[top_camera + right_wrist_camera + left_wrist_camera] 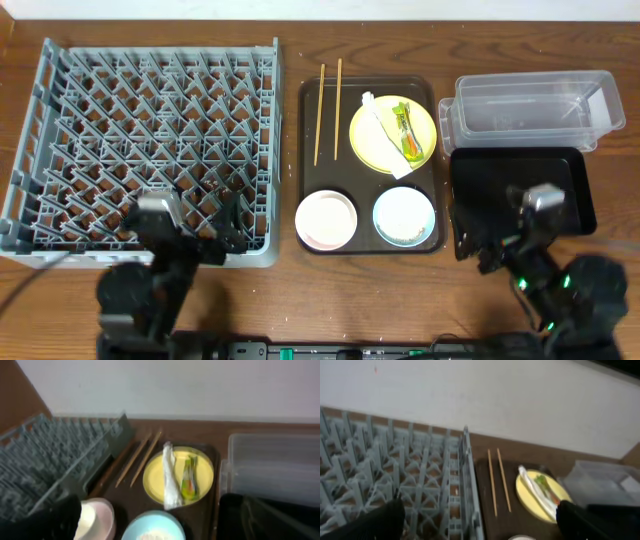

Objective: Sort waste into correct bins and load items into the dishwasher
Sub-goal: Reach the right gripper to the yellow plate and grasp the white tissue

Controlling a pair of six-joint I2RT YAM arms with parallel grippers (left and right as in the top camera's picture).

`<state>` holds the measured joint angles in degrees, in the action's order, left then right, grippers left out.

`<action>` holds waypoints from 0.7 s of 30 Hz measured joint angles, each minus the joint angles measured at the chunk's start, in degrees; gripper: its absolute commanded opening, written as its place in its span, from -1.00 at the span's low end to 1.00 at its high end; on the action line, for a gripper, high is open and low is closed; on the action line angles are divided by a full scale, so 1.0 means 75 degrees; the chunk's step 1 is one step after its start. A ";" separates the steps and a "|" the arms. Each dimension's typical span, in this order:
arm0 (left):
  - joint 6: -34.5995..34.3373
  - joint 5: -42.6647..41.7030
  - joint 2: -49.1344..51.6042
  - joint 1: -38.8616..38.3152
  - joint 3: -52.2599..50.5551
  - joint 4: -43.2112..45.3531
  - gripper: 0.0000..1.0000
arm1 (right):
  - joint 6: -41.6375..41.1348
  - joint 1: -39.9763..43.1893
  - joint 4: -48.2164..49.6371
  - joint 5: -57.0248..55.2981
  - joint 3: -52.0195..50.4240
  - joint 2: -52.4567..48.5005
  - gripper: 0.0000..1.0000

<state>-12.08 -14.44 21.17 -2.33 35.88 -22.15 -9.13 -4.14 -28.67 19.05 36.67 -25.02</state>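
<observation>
On the brown serving tray, a yellow plate (392,133) carries a white paper strip (383,135) and a green wrapper (405,130). Two chopsticks (328,105) lie to its left. In front sit a white bowl (326,220) and a light blue bowl (404,215) holding rice scraps. The grey-blue dish rack (150,130) fills the left. A clear tub (535,108) and black tray (525,185) stand at the right. My left gripper (215,240) (482,527) hangs open over the rack's front right corner. My right gripper (500,250) (160,527) is open near the black tray's front left corner.
The brown serving tray (312,160) lies between the rack and the bins. Bare wooden table (360,290) runs along the front, between the two arm bases. A white wall (495,400) closes the far side.
</observation>
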 measured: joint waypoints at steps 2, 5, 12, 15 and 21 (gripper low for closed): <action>-0.0015 -0.0035 0.0845 0.0000 0.0962 -0.0583 0.96 | -0.0009 0.0000 -0.0627 0.0035 0.0901 -0.1061 0.99; -0.0017 -0.0050 0.2104 0.0000 0.2352 -0.1682 0.96 | -0.0012 -0.0003 -0.2014 0.0099 0.2358 -0.2917 0.98; -0.0020 -0.0154 0.3853 0.0000 0.3739 -0.2460 0.96 | -0.0117 -0.0009 -0.2261 0.1341 0.3891 -0.5604 0.98; -0.0055 -0.0562 0.4062 0.0000 0.3742 -0.2859 0.96 | -0.0125 -0.0146 -0.2116 0.1719 0.4106 -0.6260 0.98; -0.0140 -0.1236 0.4272 -0.0006 0.3745 -0.2964 0.96 | -0.0163 -0.1507 -0.2847 0.0437 0.5441 -0.8055 0.70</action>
<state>-13.13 -23.70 53.21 -2.37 63.96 -44.38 -10.35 -15.44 -50.02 22.33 77.47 -85.43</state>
